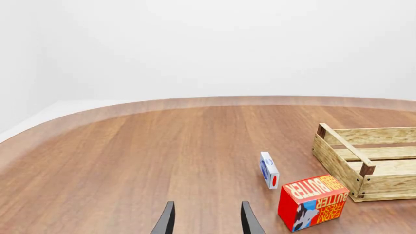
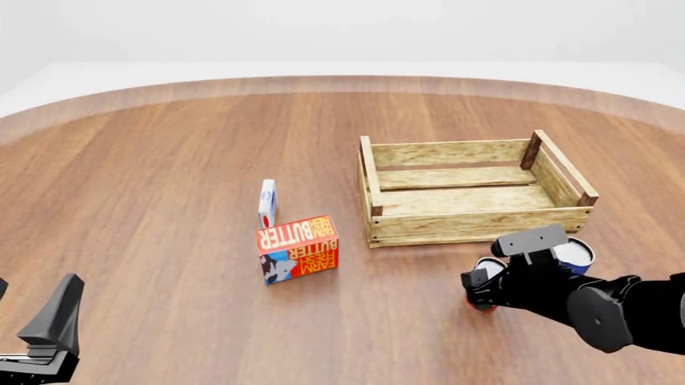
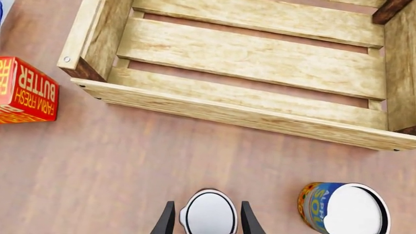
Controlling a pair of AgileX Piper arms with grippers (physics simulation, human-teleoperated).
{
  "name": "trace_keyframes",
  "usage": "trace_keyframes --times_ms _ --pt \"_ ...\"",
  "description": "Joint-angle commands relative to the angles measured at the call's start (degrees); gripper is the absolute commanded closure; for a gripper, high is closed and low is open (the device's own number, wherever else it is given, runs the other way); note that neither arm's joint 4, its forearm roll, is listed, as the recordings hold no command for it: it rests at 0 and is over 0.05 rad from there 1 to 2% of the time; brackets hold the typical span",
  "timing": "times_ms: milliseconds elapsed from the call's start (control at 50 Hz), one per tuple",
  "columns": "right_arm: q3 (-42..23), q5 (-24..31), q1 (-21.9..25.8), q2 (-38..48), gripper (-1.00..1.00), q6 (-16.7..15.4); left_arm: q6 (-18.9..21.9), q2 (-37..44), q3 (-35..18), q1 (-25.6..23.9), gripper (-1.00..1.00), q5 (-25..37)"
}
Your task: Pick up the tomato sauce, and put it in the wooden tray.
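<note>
Two fingers of our right gripper (image 3: 206,219) flank the tomato sauce (image 3: 208,212), which stands on the table (image 2: 160,200) just outside the wooden tray (image 2: 476,216); whether they grip it we cannot tell. Our left gripper (image 1: 206,219) hangs parted, holding nothing.

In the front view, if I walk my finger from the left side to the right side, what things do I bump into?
Left gripper → small blue-and-white box → butter box → wooden tray → blue-and-yellow can. The tomato sauce and the right gripper overlap the tray's span, so they are left out.
</note>
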Motion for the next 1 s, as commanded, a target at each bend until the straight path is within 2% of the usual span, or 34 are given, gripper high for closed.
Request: trace_keyframes --times_ms 20,240,260,600,620,680,700,720,780,940,960,1000 --pt "0.22 -1.64 0.15 2.36 -1.00 0.15 0.00 0.00 0.00 0.00 -1.00 0.00" --pt "0.61 -2.34 -0.19 3.00 -1.00 -0.09 0.00 0.00 0.00 0.00 -1.00 0.00" --pt "1.12 -2.31 -0.74 1.65 1.00 -0.98 0.00 0.00 0.00 0.00 -1.00 0.00" --pt "1.09 -0.11 -0.95 -1.48 1.00 -1.93 0.00 0.00 0.00 0.00 -1.00 0.00" --pt "0.12 3.36 -1.00 -4.92 1.00 -2.05 0.00 0.00 0.00 0.00 -1.00 0.00" --pt "-1.44 8.34 -0.85 -10.28 1.00 -2.24 0.00 0.00 0.00 0.00 -1.00 0.00" --pt "-1.56 9.52 -1.73 -12.19 1.00 -3.34 0.00 0.00 0.00 0.00 -1.00 0.00" --pt "-1.56 9.56 -1.73 -12.23 1.00 -3.34 0.00 0.00 0.00 0.00 -1.00 0.00" --pt "-3.84 14.48 -1.27 -16.24 1.00 -3.54 0.00 0.00 0.00 0.00 -1.00 0.00" --pt "-6.93 18.36 -1.49 -18.30 1.00 -4.40 0.00 0.00 0.00 0.00 -1.00 0.00" --pt "-9.46 20.59 -0.23 -18.18 1.00 -3.49 0.00 0.00 0.00 0.00 -1.00 0.00" --pt "-10.26 21.36 -0.33 -18.35 1.00 -3.45 0.00 0.00 0.00 0.00 -1.00 0.00"
